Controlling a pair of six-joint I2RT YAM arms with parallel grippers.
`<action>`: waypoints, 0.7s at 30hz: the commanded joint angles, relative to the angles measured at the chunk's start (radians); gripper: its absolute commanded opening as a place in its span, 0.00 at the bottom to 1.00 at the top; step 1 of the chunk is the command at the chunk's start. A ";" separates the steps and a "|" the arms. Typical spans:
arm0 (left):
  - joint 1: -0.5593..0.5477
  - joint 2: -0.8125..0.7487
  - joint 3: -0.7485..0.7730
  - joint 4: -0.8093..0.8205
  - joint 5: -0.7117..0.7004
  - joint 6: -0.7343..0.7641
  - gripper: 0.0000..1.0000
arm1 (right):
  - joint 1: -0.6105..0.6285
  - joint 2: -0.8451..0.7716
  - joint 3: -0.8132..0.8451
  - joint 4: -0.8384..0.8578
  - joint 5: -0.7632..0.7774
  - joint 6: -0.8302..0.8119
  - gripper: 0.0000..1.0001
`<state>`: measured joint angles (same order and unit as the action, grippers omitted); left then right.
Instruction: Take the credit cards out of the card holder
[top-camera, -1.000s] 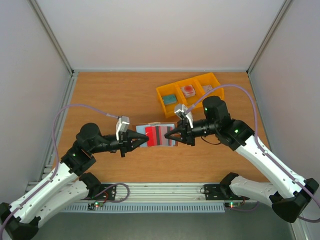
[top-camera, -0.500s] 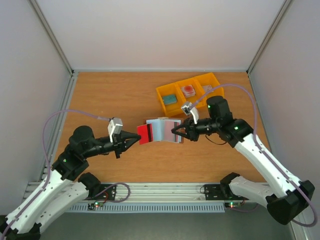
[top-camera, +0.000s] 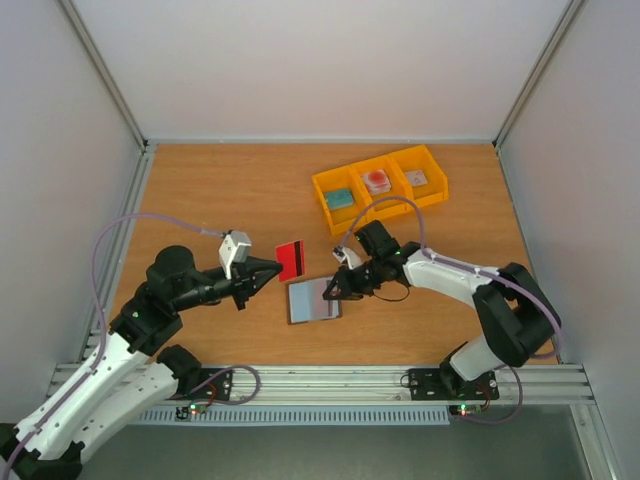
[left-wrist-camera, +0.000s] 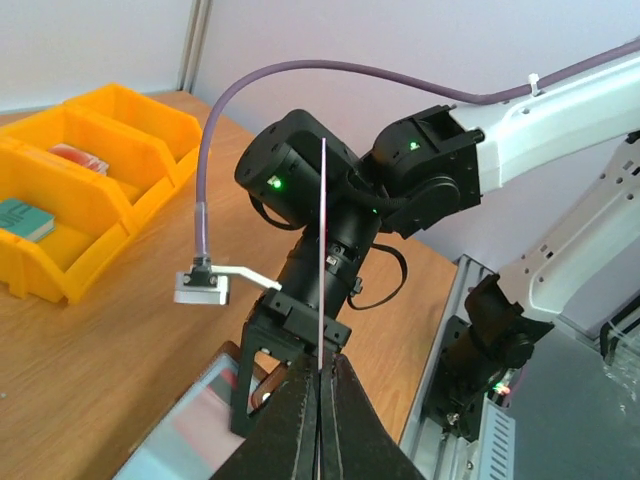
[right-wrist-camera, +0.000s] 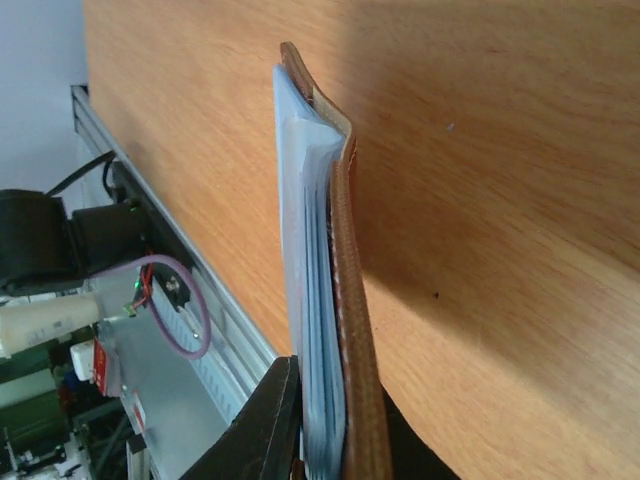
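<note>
Running near-to-far, long axis of red card (top-camera: 291, 260) in left gripper (top-camera: 272, 267).

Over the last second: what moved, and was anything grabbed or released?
The left gripper, shut on the red credit card, pulled it left and clear of the card holder; the two are now apart. The right gripper, shut on the card holder, brought it toward the near edge as its arm folded in. Nothing was released. The yellow bin and its contents stayed put.
</note>
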<state>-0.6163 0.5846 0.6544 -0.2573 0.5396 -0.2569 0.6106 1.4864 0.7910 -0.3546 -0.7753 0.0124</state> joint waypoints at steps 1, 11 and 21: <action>0.003 0.015 0.029 0.039 -0.072 0.040 0.00 | 0.015 0.081 0.069 -0.001 0.051 0.078 0.06; -0.010 0.069 -0.133 0.411 -0.483 1.293 0.00 | -0.030 0.064 0.099 -0.252 0.227 0.012 0.37; -0.007 0.105 -0.259 0.818 -0.194 2.180 0.00 | 0.012 -0.263 0.321 -0.566 0.411 -0.182 0.47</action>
<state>-0.6193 0.6937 0.3729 0.3088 0.2314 1.5433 0.5858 1.3701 1.0031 -0.8143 -0.3794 -0.0433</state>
